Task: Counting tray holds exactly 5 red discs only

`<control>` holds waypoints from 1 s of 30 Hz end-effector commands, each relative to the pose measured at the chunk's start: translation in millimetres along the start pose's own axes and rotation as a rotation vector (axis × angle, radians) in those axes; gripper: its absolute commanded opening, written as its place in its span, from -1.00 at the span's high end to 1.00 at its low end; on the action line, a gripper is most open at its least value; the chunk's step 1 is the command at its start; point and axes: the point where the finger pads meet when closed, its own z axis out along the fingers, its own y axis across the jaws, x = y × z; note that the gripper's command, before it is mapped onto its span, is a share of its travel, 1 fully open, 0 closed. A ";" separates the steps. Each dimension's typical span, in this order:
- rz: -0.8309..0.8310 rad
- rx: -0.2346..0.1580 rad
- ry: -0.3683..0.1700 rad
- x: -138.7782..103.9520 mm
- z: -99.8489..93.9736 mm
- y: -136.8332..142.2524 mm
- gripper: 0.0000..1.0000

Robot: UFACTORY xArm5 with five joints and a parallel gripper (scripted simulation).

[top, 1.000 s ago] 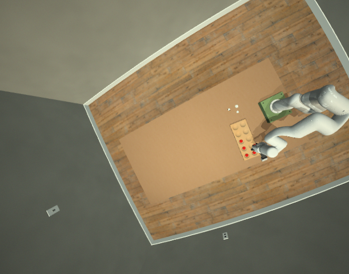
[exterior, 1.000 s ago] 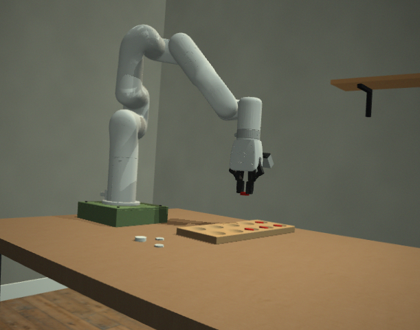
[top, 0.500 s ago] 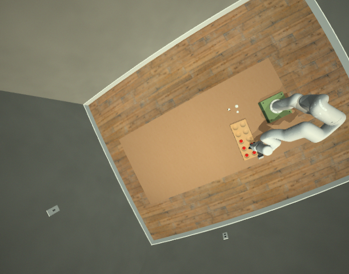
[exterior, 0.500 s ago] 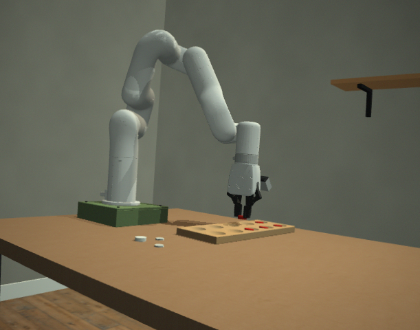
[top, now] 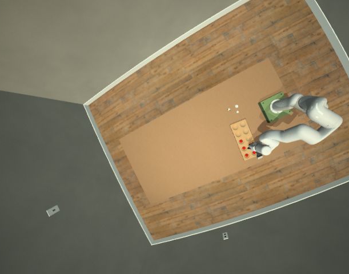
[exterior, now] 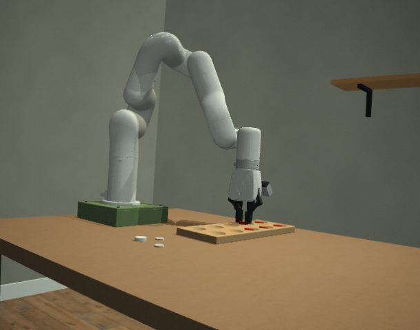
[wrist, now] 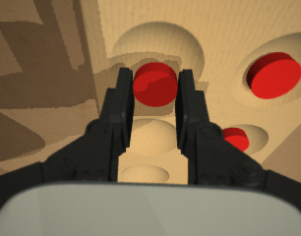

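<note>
My gripper (top: 249, 145) (exterior: 243, 220) (wrist: 154, 87) is shut on a red disc (exterior: 242, 222) (wrist: 155, 93) and holds it low over a pocket of the wooden counting tray (top: 240, 129) (exterior: 238, 237) (wrist: 219, 46). In the top view, three red discs (top: 240, 140) (top: 244, 148) (top: 246, 154) sit in the left row of pockets, and another red disc (top: 254, 152) sits in the right row's end pocket. Two of the left-row discs show in the wrist view (wrist: 275, 76) (wrist: 236, 141). Whether the held disc touches the pocket cannot be told.
Three small white discs (top: 236, 106) (top: 228, 109) (top: 237, 111) (exterior: 140, 238) (exterior: 159, 238) (exterior: 159, 245) lie on the table (top: 180, 132) (exterior: 291, 277) beyond the tray's empty-pocket end. The arm's green base (top: 266, 110) (exterior: 124, 216) stands near the tray. A wall shelf (exterior: 387, 83) is at the right.
</note>
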 end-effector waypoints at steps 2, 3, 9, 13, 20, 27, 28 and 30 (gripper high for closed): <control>0.000 -0.002 0.002 0.7 2.7 0.9 1.00; 0.000 -0.002 0.002 0.7 2.7 0.9 1.00; 0.000 -0.002 0.002 0.7 2.7 0.9 1.00; 0.000 -0.002 0.002 0.7 2.7 0.9 1.00; 0.000 -0.002 0.002 0.7 2.8 0.9 0.33; 0.000 -0.002 0.002 0.7 2.8 0.9 0.33; 0.000 -0.002 0.002 0.7 2.8 0.9 0.33; 0.000 -0.002 0.002 0.7 2.8 0.9 0.33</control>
